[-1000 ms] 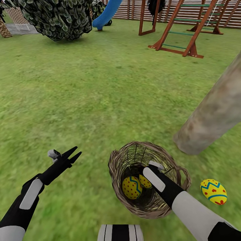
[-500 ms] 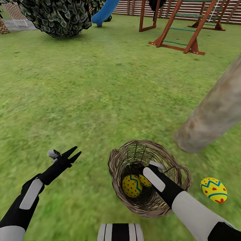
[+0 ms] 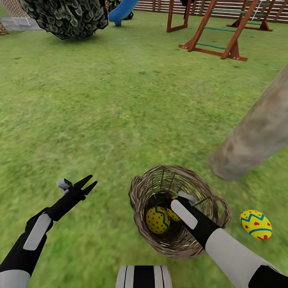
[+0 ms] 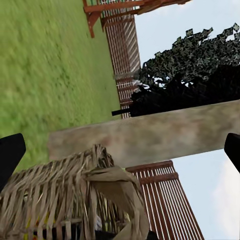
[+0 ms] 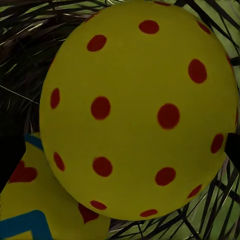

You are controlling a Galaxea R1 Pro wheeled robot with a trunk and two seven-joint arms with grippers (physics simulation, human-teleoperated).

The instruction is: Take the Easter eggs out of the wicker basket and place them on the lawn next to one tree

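The upper body has leaned forward slightly since earlier: left gripper [image 3: 90, 182] hovers parted over the lawn [image 3: 100, 120], right gripper [image 3: 176, 204], jaws spread around a dotted Easter egg [image 5: 137, 107], reaches into the wicker basket [image 3: 138, 192], third egg [image 3: 256, 225] beside the tree [image 3: 256, 136].

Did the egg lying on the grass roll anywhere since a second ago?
No. The egg on the grass sits in the same spot beside the basket and below the tree trunk. The camera tilted a bit.

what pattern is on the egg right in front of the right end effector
Yellow with red dots, clearest in the right wrist view.
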